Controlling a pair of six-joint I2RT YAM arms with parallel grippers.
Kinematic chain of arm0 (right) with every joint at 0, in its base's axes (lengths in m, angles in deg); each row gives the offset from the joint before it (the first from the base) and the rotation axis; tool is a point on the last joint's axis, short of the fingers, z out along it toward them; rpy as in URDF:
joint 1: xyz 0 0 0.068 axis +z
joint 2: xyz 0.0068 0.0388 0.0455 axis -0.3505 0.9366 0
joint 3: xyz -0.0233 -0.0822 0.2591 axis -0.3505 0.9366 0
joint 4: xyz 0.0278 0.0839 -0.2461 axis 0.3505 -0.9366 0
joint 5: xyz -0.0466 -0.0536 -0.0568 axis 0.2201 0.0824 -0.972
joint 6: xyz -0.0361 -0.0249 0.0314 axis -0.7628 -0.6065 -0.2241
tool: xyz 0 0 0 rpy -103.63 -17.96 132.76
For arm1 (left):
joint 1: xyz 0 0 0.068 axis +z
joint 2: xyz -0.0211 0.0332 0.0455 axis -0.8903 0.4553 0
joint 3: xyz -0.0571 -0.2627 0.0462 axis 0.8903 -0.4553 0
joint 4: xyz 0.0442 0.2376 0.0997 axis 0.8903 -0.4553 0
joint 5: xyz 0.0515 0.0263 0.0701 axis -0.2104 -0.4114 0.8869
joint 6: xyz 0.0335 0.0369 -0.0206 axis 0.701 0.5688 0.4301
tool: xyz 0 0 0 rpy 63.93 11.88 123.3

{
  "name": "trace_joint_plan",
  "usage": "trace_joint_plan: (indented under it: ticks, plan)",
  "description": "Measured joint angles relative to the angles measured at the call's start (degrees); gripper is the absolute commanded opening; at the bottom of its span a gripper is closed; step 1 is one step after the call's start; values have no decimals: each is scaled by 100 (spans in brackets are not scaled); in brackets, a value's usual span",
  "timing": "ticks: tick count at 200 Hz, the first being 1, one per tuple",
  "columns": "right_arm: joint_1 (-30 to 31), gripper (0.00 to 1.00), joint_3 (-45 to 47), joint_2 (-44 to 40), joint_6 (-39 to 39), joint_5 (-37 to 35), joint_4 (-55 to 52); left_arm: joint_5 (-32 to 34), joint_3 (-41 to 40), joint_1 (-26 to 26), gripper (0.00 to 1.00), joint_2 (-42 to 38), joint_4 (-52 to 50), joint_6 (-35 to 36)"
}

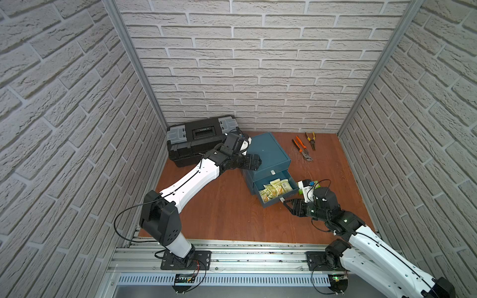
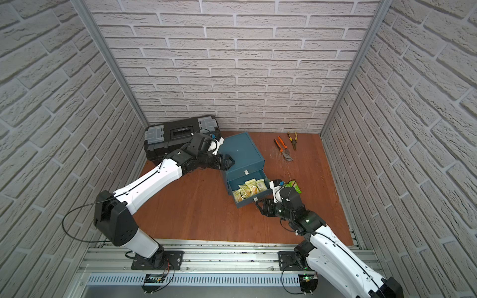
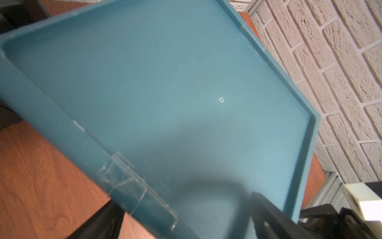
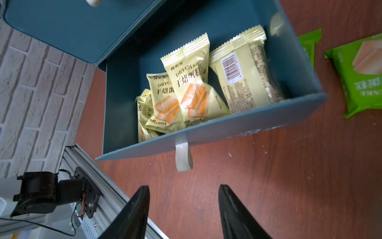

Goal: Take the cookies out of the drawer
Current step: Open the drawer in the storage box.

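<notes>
The lower drawer [image 1: 271, 204] of the blue cabinet [image 1: 271, 152] is pulled out. Several pale yellow cookies [image 1: 275, 189] [image 4: 192, 93] lie in it. Two green cookies [image 4: 359, 72] [image 2: 294, 186] lie on the floor beside the drawer. My right gripper [image 4: 184, 186] [image 1: 287, 203] is open and empty, just in front of the drawer's white pull tab [image 4: 183, 157]. My left gripper [image 1: 254, 162] straddles the cabinet's top edge [image 3: 115, 165] near its front left corner. Its fingers [image 3: 266, 215] stand apart, one over the top and one beside the side wall.
A black toolbox [image 1: 201, 139] stands against the back wall, left of the cabinet. Orange-handled pliers [image 1: 300, 148] and yellow-handled pliers [image 1: 311, 139] lie at the back right. Brick walls close in three sides, and an aluminium rail [image 1: 232, 254] runs along the front.
</notes>
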Motion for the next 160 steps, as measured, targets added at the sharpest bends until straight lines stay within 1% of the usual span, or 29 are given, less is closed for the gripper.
trace_joint_plan:
  ticks: [24,59,119,160]
  plan:
    - [-232,56,289,149,114,367,380,2,0,-9,99,2,4,0]
    - [-374,54,339,638,153,726,848,13,7,-20,98,4,4,-2]
    - [-575,50,339,981,13,916,1252,17,44,-46,98,42,11,0]
    - [-629,43,337,1268,-109,1019,1414,33,55,-57,99,59,26,0]
